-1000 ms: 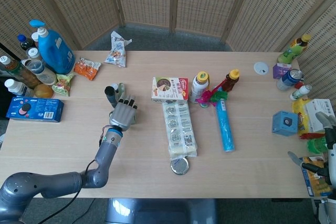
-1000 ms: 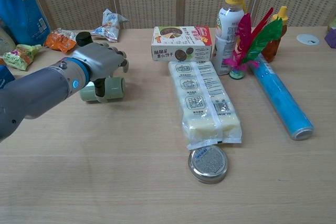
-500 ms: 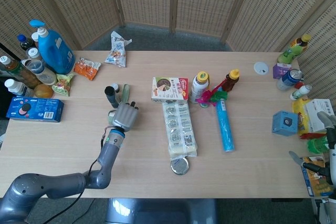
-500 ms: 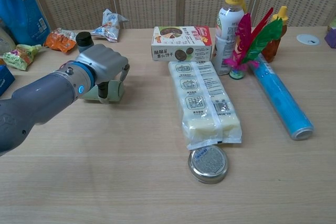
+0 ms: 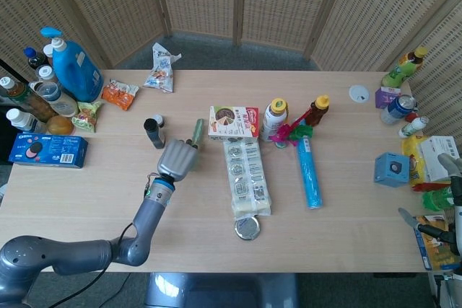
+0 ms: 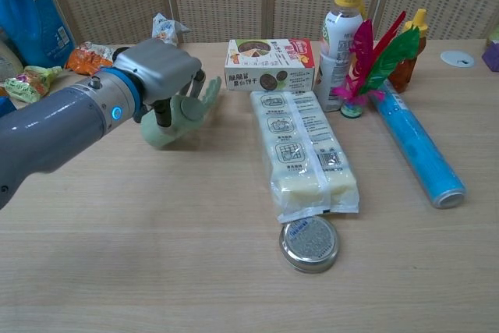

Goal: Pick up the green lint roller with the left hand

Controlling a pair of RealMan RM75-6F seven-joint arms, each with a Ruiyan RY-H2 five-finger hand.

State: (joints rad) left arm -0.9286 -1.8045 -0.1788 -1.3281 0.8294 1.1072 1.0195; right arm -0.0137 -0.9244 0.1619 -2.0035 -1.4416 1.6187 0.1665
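Observation:
The green lint roller (image 6: 178,118) is pale green, with its thick drum low and its handle (image 5: 195,130) slanting up toward the far right. My left hand (image 6: 159,69) grips it from the side, fingers wrapped around the drum. In the head view the left hand (image 5: 177,159) covers most of the roller, and only the handle tip shows. The roller is tilted and looks raised a little off the table (image 6: 156,239). My right hand (image 5: 449,207) hangs at the table's right edge, fingers apart, holding nothing.
A black-capped bottle (image 5: 152,133) stands just left of the left hand. A snack box (image 6: 270,64), a long cracker pack (image 6: 302,154) and a round tin (image 6: 309,244) lie to its right. Bottles, a feather shuttlecock (image 6: 373,56) and a blue tube (image 6: 417,146) sit further right.
The left hand closed its fingers around the lint roller, then moved right and up with it. The roller tilted from lying flat to handle-up. The right hand stayed put.

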